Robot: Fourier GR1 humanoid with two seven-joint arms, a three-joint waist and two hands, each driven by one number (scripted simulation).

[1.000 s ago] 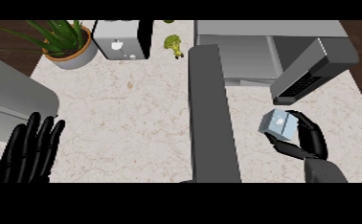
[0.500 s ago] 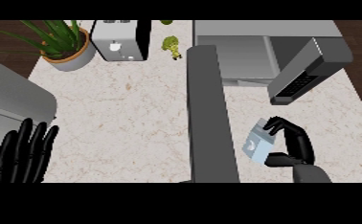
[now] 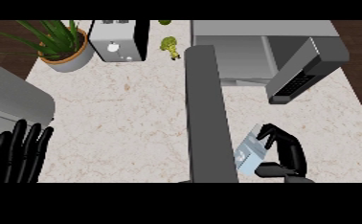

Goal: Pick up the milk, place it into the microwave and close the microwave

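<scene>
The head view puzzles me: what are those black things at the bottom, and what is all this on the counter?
You are looking steeply down from the robot's head at a pale speckled stone counter. The black shapes are its two hands. The left hand rests open at the lower left. The right hand curls round a small light blue milk carton. Above it stands a grey microwave with its door swung open. At the back are a green potted plant, a silver toaster and a small green vegetable. The long dark grey bar down the middle I cannot identify.
</scene>
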